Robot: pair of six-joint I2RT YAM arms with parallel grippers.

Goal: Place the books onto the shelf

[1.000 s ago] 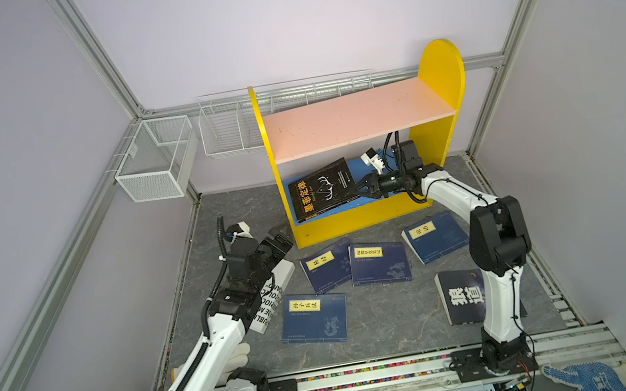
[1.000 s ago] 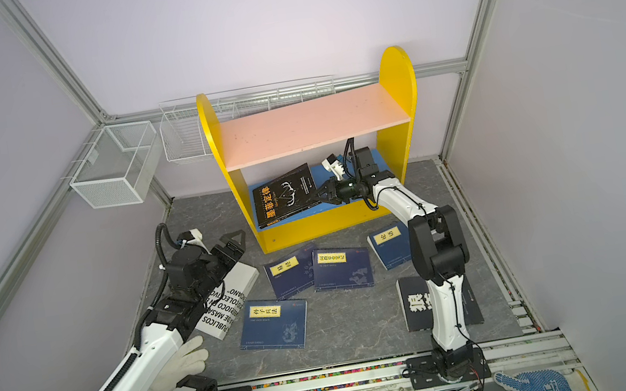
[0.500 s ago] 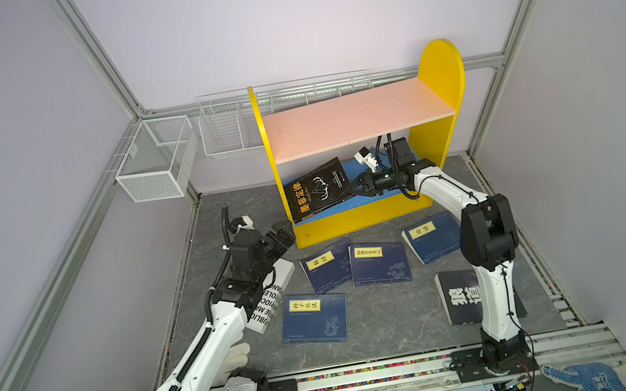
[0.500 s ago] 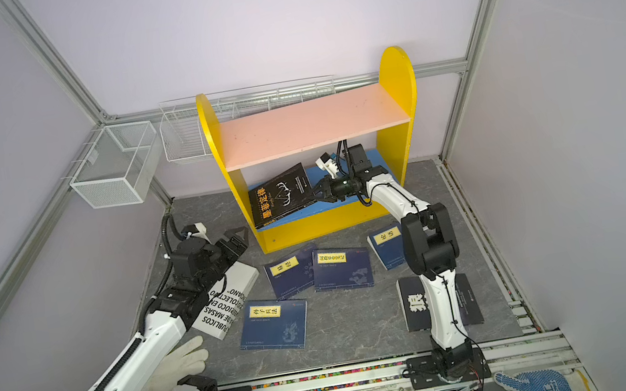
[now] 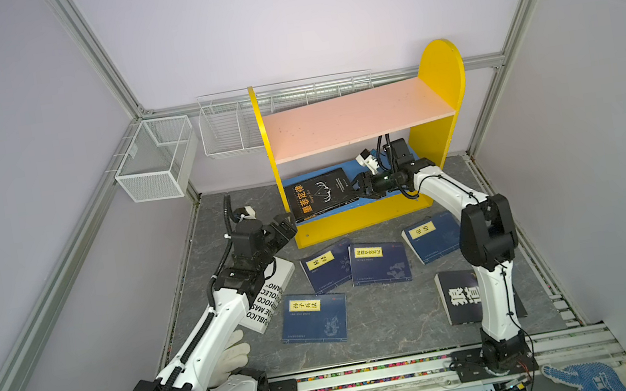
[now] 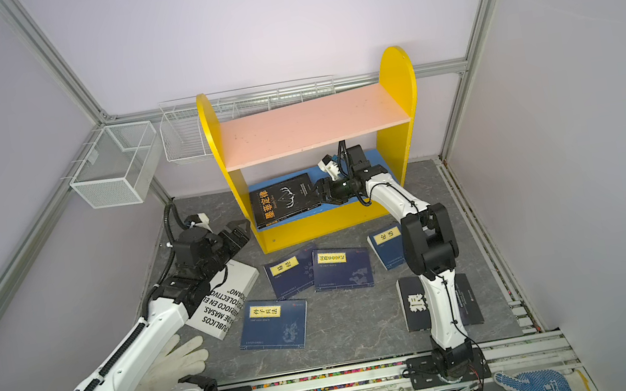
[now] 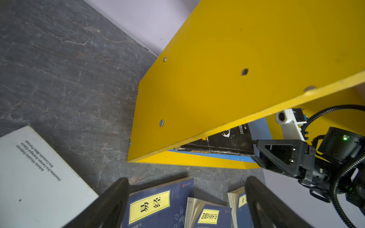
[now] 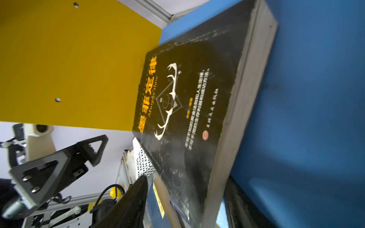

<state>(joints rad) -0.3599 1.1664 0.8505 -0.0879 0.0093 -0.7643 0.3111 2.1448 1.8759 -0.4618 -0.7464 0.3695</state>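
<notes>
The black book lies on the blue lower board of the shelf, right gripper parted astride its 3 o'clock edge, left gripper wide and empty at the shelf's 8 o'clock

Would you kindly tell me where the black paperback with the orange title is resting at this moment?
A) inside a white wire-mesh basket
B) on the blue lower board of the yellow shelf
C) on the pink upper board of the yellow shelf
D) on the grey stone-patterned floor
B: the black paperback with the orange title lies on the blue lower board, beneath the pink upper board of the yellow shelf.
</notes>
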